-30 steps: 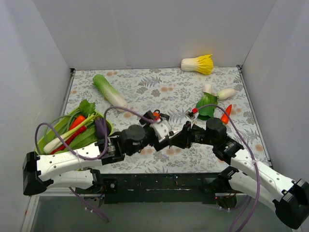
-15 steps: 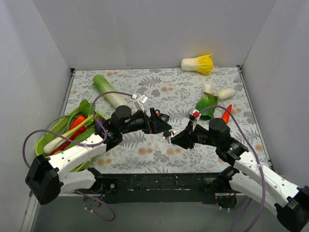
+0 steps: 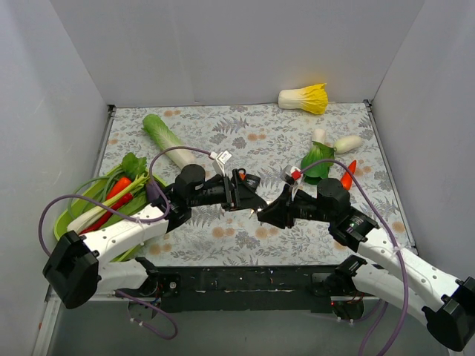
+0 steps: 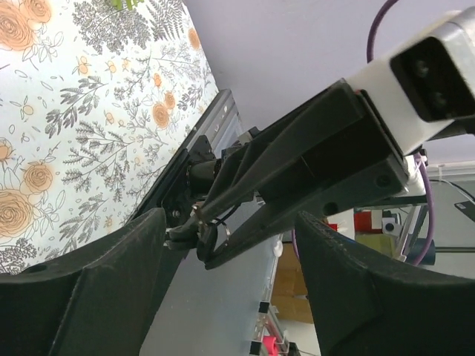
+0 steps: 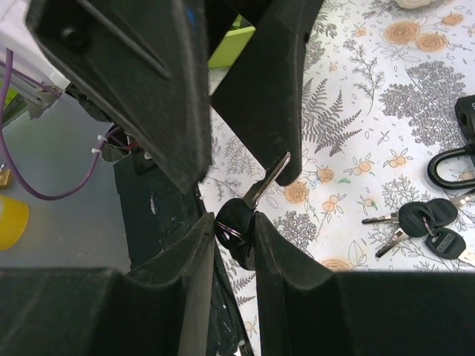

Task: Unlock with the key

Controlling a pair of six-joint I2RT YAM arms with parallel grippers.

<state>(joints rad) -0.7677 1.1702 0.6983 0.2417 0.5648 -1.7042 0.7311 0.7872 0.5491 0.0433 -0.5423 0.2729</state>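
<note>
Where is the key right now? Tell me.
Right wrist view, centre: the key sits pinched in the right hand, blade pointing up toward the open left hand.

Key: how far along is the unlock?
Done: key is off the table, pinched by its head in the right gripper. In hand: open left gripper straddles it, apparently a handover. Left: padlock lies on the table, untouched; key not yet inserted or turned.

I see a yellow cabbage [image 3: 304,98] at the back wall and a green cabbage [image 3: 168,139] back left. Radish [image 3: 347,143], bok choy [image 3: 318,159] and carrot [image 3: 347,176] lie right, a tray [image 3: 61,224] of greens left.
</note>
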